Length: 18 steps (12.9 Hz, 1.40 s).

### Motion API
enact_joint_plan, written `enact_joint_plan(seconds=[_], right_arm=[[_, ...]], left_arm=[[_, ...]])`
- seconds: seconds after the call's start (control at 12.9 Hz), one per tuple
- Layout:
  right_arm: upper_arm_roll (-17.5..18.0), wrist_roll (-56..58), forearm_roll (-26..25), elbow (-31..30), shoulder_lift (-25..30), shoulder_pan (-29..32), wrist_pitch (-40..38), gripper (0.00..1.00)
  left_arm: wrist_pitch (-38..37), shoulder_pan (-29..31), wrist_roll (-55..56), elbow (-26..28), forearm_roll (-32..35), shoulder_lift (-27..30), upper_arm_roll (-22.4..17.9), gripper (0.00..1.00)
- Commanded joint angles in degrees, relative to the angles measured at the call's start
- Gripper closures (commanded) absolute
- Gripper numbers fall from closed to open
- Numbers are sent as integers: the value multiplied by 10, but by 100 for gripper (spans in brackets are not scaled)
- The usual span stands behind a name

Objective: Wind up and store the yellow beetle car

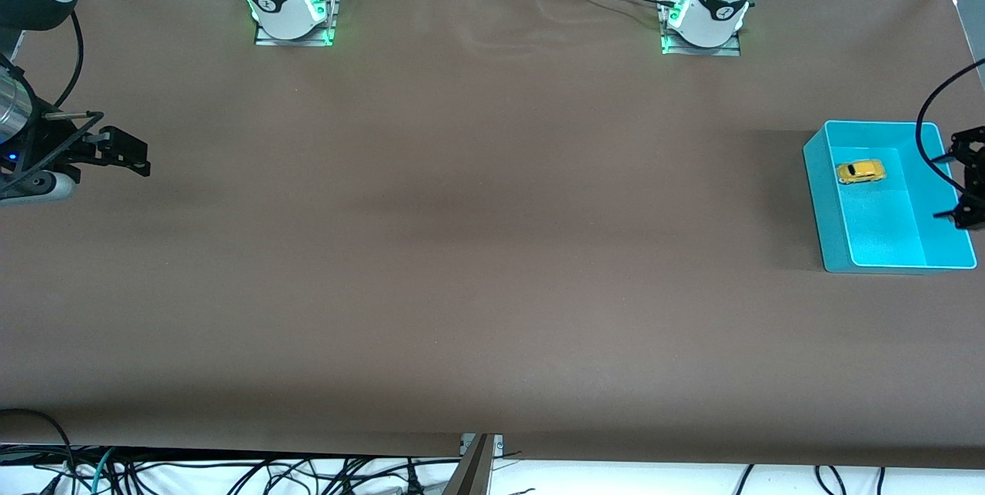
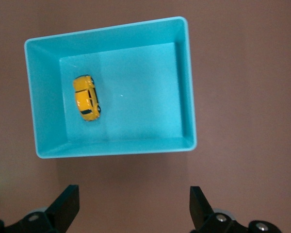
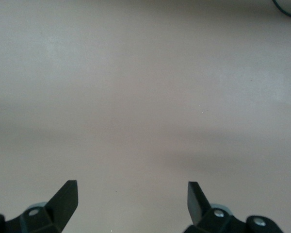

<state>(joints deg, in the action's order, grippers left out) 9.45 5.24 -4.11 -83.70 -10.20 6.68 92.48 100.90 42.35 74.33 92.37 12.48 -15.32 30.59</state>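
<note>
The yellow beetle car (image 1: 861, 171) lies on its wheels inside the cyan bin (image 1: 827, 210), in the part of the bin farther from the front camera. It also shows in the left wrist view (image 2: 86, 98), on the floor of the bin (image 2: 191, 97). My left gripper (image 1: 949, 182) is open and empty. It hangs by the bin's rim at the left arm's end of the table, and in the left wrist view (image 2: 133, 204) it is over bare table beside the bin. My right gripper (image 1: 138, 156) is open and empty over bare table at the right arm's end, as the right wrist view (image 3: 132, 199) shows.
A brown cloth (image 1: 477, 249) covers the whole table. The two arm bases (image 1: 288, 10) (image 1: 704, 18) stand along the edge farthest from the front camera. Cables hang below the table's nearest edge.
</note>
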Motion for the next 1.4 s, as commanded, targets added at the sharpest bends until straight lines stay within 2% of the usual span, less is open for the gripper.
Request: enact_joint_plan(seconds=[0.0, 0.08, 0.16, 0.39, 0.62, 0.86, 0.93, 1.17, 1.32], right_arm=[[0, -6, -5, -2, 4, 0, -2, 0], [0, -6, -5, -2, 4, 0, -2, 0], [0, -6, -5, -2, 3, 0, -2, 0], [0, -6, -4, -2, 4, 1, -2, 0], [0, -7, -4, -2, 4, 0, -3, 0], [0, -7, -5, -2, 4, 0, -3, 0], [0, -6, -5, -2, 4, 0, -3, 0], [0, -6, -4, -2, 4, 0, -3, 0], [0, -6, -4, -2, 4, 0, -3, 0]], left_arm=[[-14, -90, -8, -41, 10, 24, -38, 0], [-18, -128, -9, -41, 29, 44, -60, 0], [-18, -150, -20, -40, -1, 61, -76, 0], [-19, -190, -185, -36, -38, 93, -86, 0], [-36, -269, -367, -35, -58, 115, -183, 0], [-47, -310, -572, -39, -76, 120, -247, 0], [-48, -326, -610, -38, -80, 127, -263, 0], [-76, -341, -691, -37, -88, 137, -265, 0], [-78, -343, -685, -38, -110, 138, -267, 0]])
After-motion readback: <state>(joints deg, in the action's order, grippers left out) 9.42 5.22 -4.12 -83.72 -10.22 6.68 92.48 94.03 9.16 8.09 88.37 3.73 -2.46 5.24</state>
